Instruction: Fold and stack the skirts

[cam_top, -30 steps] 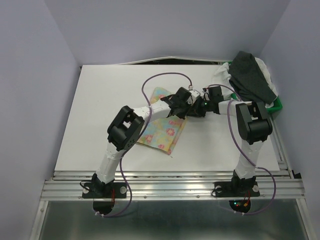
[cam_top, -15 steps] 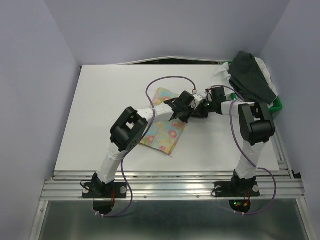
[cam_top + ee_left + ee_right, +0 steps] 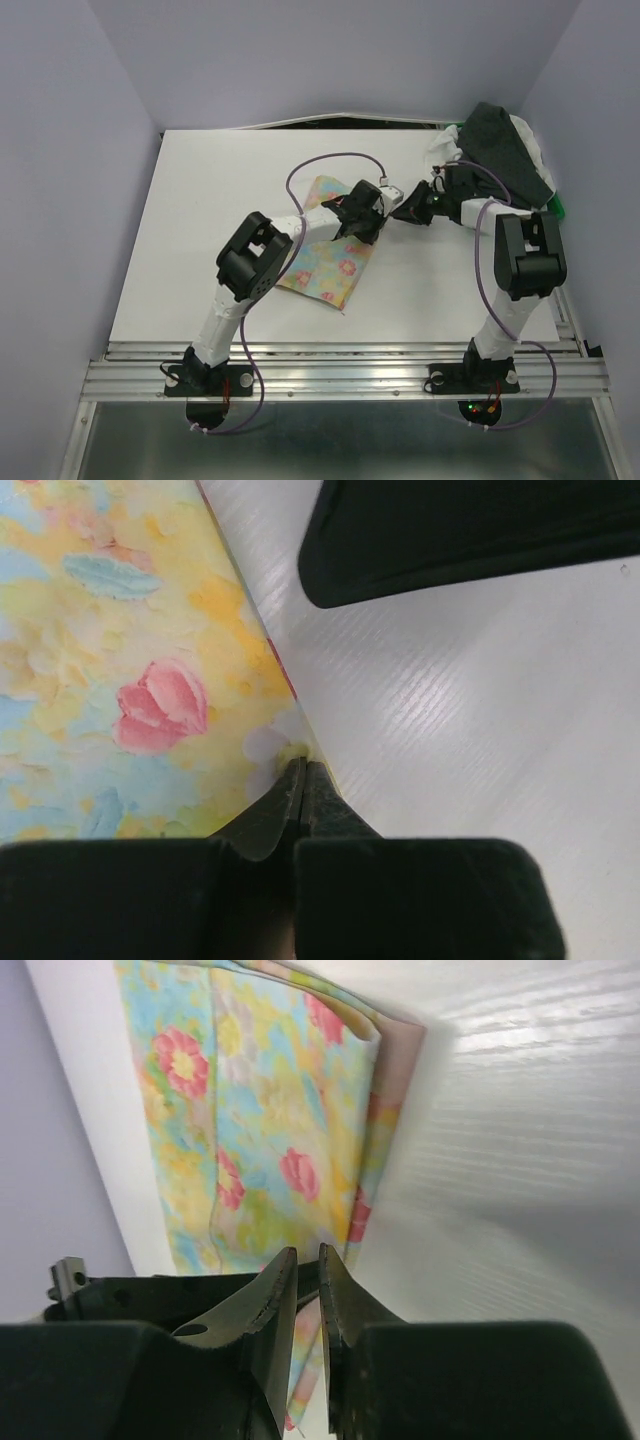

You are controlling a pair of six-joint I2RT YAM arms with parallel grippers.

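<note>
My left gripper [image 3: 303, 772] still pinched shut on the edge of the floral skirt [image 3: 130, 660], my right gripper [image 3: 300, 1265] drawn back rightward off it, jaws a narrow slit, holding nothing.

One floral skirt [image 3: 325, 262] at the tips of the left fingers [image 3: 270, 820], one charcoal skirt [image 3: 505, 150] and one white skirt [image 3: 527, 135] heaped beyond the right fingers [image 3: 268, 1305]: three in all. One green tray [image 3: 556, 210] under that heap. Two arms, a left arm [image 3: 250, 265] and a right arm [image 3: 520, 262]; two purple cables [image 3: 330, 157]; one bench [image 3: 200, 200].
</note>
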